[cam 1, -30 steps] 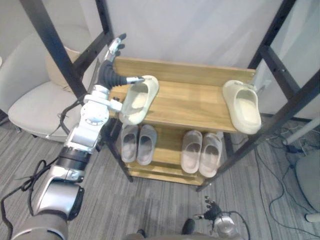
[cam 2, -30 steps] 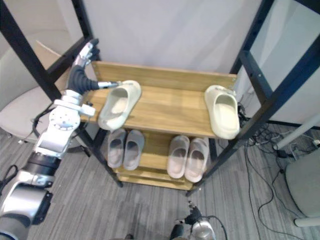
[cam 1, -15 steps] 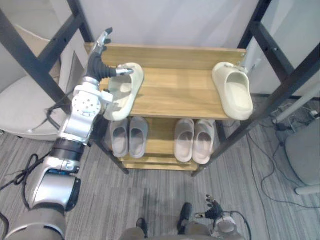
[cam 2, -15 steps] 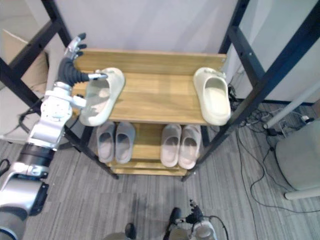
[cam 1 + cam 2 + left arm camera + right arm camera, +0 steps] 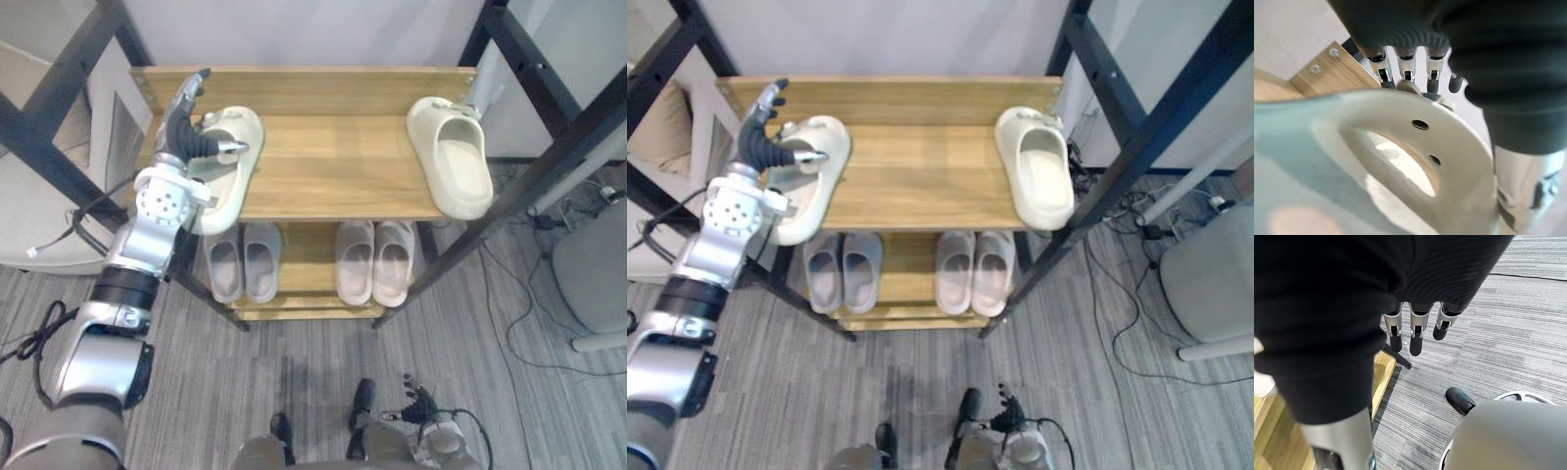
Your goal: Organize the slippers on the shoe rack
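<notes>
- Slippers first: the left cream slipper (image 5: 233, 178) lies at the left end of the shoe rack (image 5: 333, 186), on its top shelf, with the heel hanging over the near edge.
- Its mate, the right cream slipper (image 5: 451, 162), sits at the right end of the same shelf, well apart from it and also poking a little past the near edge.
- My left hand (image 5: 186, 137) is open at the left cream slipper. The thumb is hooked over its upper and the fingers (image 5: 1405, 73) stand open above and outside it, so nothing is pinched between them.
- My right hand (image 5: 416, 401) hangs low by the floor with its fingers (image 5: 1415, 335) loose and holding nothing.
- A grey pair and a pale pink pair stand side by side on the lower shelf and already look tidy to me.
- I judge the step in hand to be taking hold of the left cream slipper, with the cream pair not yet brought together.
- The next move, as I see it, calls for sliding this slipper right along the top shelf toward its mate and pushing it farther in so the heel no longer overhangs.
- I would then loosen the thumb only once the sole lies flat, since an early release near the edge could tip it off.
</notes>
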Motion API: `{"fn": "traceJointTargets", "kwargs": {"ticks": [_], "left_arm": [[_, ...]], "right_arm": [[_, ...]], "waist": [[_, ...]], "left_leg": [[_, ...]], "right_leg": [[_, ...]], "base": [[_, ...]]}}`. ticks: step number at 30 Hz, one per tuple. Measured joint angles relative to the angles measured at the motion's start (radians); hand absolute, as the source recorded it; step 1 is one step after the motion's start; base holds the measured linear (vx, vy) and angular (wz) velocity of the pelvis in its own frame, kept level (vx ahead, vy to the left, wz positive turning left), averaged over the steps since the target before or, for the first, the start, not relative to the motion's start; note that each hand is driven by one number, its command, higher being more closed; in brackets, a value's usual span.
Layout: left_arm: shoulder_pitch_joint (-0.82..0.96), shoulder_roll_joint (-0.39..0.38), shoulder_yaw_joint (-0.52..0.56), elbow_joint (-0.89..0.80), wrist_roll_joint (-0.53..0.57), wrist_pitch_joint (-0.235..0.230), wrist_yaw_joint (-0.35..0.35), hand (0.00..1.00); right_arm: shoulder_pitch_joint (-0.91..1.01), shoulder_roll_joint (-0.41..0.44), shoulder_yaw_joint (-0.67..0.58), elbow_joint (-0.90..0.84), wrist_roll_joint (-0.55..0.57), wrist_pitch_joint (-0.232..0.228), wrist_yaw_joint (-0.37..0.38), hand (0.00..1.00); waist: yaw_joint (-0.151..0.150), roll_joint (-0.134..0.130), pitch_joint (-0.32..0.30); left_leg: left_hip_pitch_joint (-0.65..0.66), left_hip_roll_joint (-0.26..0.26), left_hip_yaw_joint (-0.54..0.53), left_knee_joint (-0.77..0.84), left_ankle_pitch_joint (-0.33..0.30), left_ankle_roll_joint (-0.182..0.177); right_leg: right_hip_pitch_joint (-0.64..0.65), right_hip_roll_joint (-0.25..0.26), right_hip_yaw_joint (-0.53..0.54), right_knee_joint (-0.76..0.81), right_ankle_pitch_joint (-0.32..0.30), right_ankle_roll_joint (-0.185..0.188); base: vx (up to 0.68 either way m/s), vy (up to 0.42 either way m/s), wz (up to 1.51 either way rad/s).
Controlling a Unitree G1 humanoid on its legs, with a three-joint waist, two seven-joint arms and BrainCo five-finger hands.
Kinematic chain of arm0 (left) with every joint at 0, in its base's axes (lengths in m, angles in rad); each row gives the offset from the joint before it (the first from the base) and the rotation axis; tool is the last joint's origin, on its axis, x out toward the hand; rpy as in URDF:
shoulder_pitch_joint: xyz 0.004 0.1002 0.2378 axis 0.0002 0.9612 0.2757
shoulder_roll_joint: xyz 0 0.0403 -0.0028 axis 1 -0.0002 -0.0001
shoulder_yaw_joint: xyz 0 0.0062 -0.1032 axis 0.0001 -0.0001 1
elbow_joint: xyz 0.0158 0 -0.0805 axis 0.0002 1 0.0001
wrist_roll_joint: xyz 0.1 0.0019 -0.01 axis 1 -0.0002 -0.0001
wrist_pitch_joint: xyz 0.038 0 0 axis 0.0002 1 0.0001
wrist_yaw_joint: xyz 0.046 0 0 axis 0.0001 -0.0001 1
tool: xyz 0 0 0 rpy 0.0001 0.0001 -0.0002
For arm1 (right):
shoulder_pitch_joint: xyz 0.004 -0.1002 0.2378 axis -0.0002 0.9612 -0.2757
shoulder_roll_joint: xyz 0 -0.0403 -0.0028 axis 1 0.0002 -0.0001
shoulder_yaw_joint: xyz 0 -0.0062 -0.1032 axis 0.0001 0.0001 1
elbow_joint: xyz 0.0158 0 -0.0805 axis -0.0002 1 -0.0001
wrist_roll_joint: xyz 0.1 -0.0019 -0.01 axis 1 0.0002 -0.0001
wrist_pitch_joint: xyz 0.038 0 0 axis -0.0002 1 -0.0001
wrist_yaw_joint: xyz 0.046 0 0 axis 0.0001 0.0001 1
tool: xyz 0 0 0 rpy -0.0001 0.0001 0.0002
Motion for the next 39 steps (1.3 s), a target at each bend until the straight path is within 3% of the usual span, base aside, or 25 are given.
{"fn": "traceJointTargets", "kwargs": {"ticks": [27, 39], "left_arm": [[0.001, 0.031, 0.041, -0.002, -0.04, -0.003, 0.018, 0.0], [0.001, 0.052, 0.038, 0.044, -0.027, 0.017, 0.016, 0.0]], "right_arm": [[0.017, 0.001, 0.003, -0.019, 0.0, -0.001, 0.016, 0.0], [0.016, 0.0, 0.002, -0.017, 0.001, -0.01, 0.016, 0.0]], "waist": [[0.012, 0.001, 0.0], [0.011, -0.001, 0.003]], "left_leg": [[0.004, -0.001, -0.033, -0.001, 0.001, 0.0], [-0.004, -0.001, -0.015, -0.001, 0.0, 0.0]], "right_leg": [[0.022, -0.003, -0.028, 0.0, -0.003, 0.001], [0.002, -0.002, -0.006, 0.0, -0.002, 0.001]], "base": [[0.01, 0.014, 0.03], [0.0, 0.004, -0.04]]}}
